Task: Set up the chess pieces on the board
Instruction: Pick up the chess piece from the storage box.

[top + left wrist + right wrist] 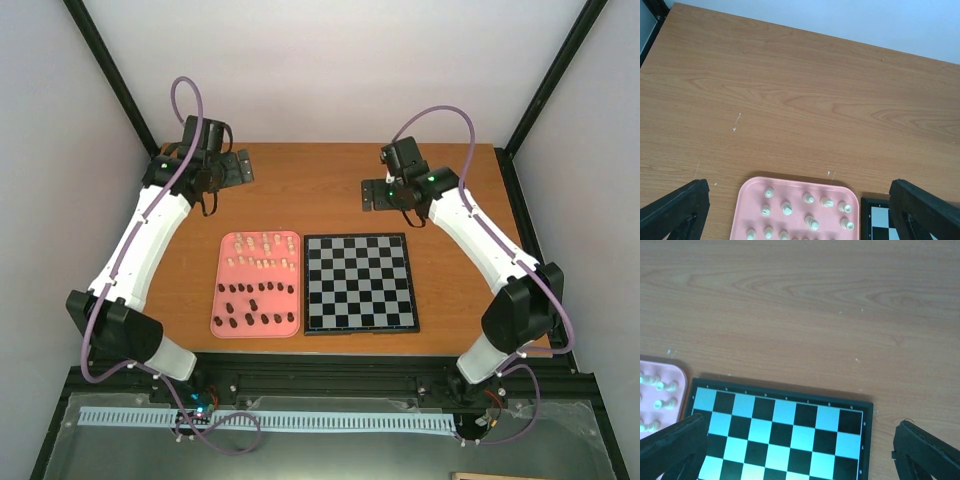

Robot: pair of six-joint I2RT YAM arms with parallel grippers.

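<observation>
Left pincer [799, 200] and right pincer [799, 440] both spread wide, holding nothing; board [360, 282] bare.
All the chess pieces [260, 280], cream and dark, crowd the pink tray [222, 330] left of centre in the overhead frame, just beside the board. They stand so close that, I reckon, reaching in could topple neighbours or pinch two at once.

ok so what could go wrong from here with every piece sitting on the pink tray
1. The cream pieces sit crowded on the pink tray; the left pincer closing on one may well topple its neighbours.
2. The pieces are tiny, so a grasp slightly off could pinch one crooked or drop it before the board.
</observation>
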